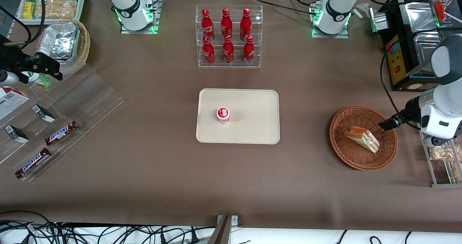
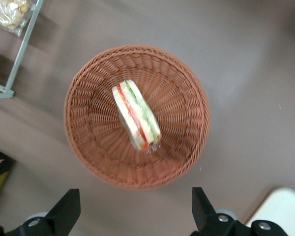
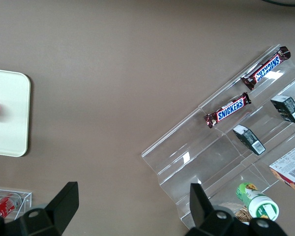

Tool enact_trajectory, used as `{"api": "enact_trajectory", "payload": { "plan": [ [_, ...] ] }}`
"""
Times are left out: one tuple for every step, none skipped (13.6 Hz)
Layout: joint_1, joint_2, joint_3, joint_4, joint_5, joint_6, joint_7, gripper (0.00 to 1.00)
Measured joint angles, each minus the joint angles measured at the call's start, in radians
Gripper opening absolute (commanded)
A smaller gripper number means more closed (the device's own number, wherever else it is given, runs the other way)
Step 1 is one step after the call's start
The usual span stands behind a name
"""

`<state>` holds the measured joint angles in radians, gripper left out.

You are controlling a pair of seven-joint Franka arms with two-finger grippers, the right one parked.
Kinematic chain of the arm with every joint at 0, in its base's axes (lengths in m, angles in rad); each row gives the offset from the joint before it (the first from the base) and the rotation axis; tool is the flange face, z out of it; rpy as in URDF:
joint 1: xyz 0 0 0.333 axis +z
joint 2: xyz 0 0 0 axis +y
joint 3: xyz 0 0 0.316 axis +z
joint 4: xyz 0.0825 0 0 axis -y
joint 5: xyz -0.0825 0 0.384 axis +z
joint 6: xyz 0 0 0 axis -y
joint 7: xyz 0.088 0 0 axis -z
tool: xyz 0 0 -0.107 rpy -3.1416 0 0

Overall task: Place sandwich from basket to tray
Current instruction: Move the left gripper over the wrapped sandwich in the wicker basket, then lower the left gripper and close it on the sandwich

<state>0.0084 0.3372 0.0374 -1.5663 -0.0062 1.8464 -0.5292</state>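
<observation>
The sandwich (image 1: 362, 138) (image 2: 136, 116), a white-bread wedge with red and green filling, lies in the reddish-brown wicker basket (image 1: 352, 156) (image 2: 88, 128) toward the working arm's end of the table. My left gripper (image 1: 389, 123) (image 2: 135, 212) hovers above the basket's rim, open, with nothing between its black fingers and well apart from the sandwich. The cream tray (image 1: 252, 107) (image 2: 285, 211) (image 3: 10, 123) lies mid-table and carries a small red-and-white cup (image 1: 223, 114).
A metal rack with snack packs (image 1: 442, 157) (image 2: 10, 12) stands close beside the basket. A black appliance with metal trays (image 1: 408, 42) is farther from the camera. A clear rack of red bottles (image 1: 228, 34) stands past the tray. Acrylic steps with Snickers bars (image 1: 61, 133) lie toward the parked arm's end.
</observation>
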Motion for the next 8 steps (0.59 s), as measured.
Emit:
{"api": "enact_trajectory", "payload": {
  "plan": [
    [0.002, 0.004, 0.000, -0.045, 0.000, 0.071, -0.047, 1.00],
    [0.005, 0.006, 0.000, -0.090, 0.001, 0.138, -0.087, 1.00],
    [0.008, 0.007, 0.000, -0.133, 0.004, 0.205, -0.124, 1.00],
    [0.010, 0.008, 0.001, -0.177, 0.019, 0.270, -0.164, 1.00],
    [0.011, 0.010, 0.000, -0.217, 0.045, 0.328, -0.206, 1.00],
    [0.011, 0.012, 0.000, -0.256, 0.073, 0.384, -0.255, 1.00],
    [0.010, 0.017, -0.001, -0.288, 0.093, 0.436, -0.306, 1.00],
    [0.009, 0.025, -0.002, -0.311, 0.104, 0.476, -0.352, 1.00]
  ]
}}
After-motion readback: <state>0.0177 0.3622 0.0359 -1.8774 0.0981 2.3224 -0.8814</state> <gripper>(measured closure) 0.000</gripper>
